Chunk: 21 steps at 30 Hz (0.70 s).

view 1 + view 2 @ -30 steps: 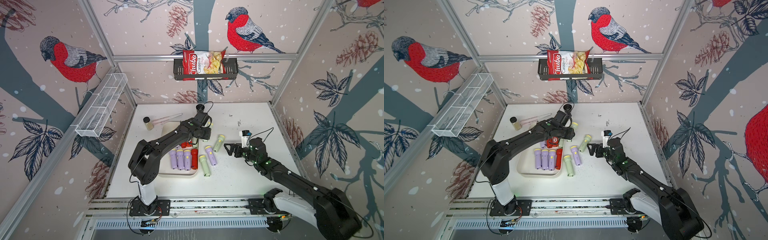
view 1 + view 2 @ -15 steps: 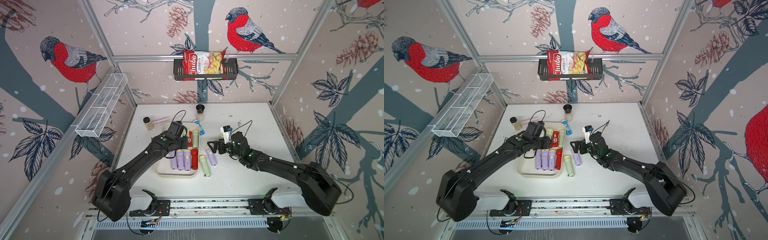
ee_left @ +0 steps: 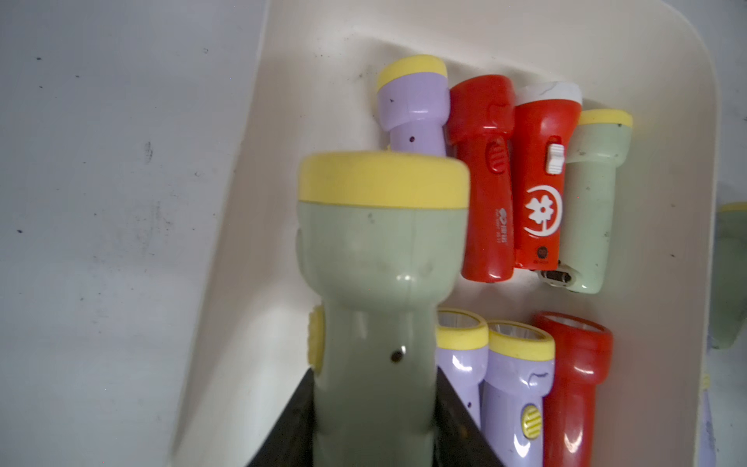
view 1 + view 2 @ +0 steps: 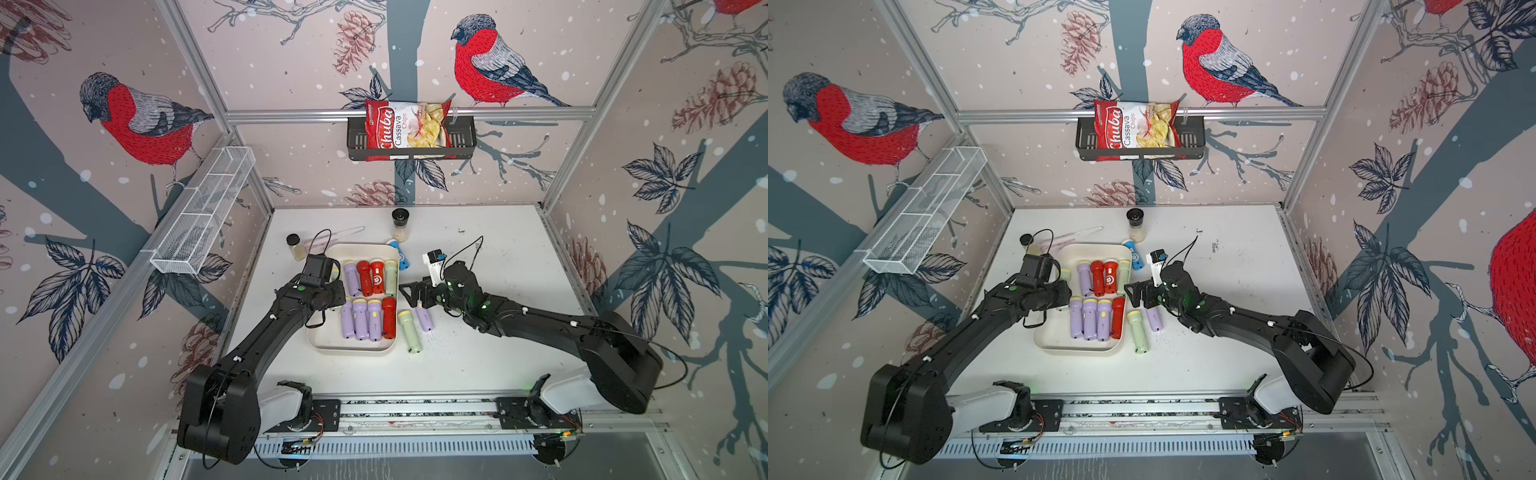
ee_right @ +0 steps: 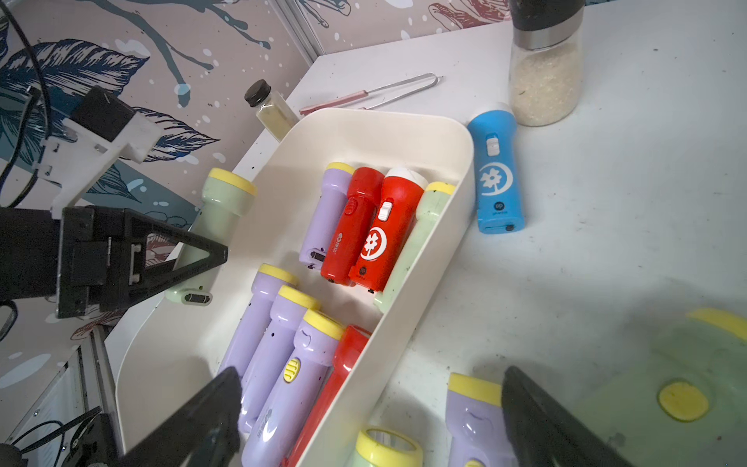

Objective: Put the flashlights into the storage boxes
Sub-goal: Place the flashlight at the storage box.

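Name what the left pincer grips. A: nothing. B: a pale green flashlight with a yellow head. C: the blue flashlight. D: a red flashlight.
B: in the left wrist view the left pincer is closed on the body of a pale green flashlight with a yellow head.

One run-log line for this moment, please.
left claw: shut on pale green flashlight over tray | right claw: open, empty, beside tray | tray: eight flashlights inside | table: blue flashlight, lilac flashlight outside tray
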Tool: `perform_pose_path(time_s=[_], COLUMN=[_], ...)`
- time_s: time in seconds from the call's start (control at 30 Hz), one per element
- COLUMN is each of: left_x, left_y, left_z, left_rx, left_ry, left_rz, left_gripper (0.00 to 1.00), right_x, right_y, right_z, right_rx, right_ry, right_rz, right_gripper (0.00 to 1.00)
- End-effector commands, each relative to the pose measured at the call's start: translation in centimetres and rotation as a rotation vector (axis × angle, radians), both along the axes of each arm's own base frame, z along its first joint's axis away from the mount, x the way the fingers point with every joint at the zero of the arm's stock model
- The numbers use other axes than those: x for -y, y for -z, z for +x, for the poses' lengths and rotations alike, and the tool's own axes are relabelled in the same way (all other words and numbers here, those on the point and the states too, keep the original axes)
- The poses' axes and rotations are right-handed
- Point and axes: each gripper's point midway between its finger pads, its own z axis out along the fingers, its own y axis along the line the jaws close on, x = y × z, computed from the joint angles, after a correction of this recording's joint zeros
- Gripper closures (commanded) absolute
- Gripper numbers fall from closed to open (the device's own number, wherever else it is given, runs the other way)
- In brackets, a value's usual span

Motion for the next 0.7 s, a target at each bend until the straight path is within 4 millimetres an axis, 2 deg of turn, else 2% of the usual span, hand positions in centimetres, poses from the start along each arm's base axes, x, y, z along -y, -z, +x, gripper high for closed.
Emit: perform_pose_path(time_s=[0.0, 0.17, 0.3, 0.37, 0.43, 0.67], left_x=[0.3, -0.2, 0.0, 0.0, 0.1, -0.2], left_y=[-1.1, -0.5, 0.8, 2.1, 2.0, 3.9], left_z=[2.5, 5.2, 7.0, 7.0, 8.1, 8.6], left_rx=[0.060, 0.058, 0.013, -0.020, -0.010, -0.056], left_ry=[0.020, 0.018, 0.023, 0.021, 0.011, -0.013], left_rz=[-0.017, 0.019, 0.028, 0.029, 0.029, 0.040], left_gripper=[0.61, 0.60, 0.59, 0.58, 0.58, 0.55], right_x=[0.0, 0.7, 1.3, 1.6, 1.8, 2.7], right_y=[-0.2, -0.1, 0.0, 0.1, 0.2, 0.6], right_z=[0.2, 0.2, 0.2, 0.2, 0.1, 0.2], right_rx=[0.016, 0.020, 0.030, 0.031, 0.032, 0.040], right_ry=[0.010, 0.031, 0.049, 0.055, 0.058, 0.079], right_rz=[-0.005, -0.025, -0.044, -0.055, -0.061, -0.090], right_gripper=[0.01, 0.01, 0.01, 0.01, 0.01, 0.01])
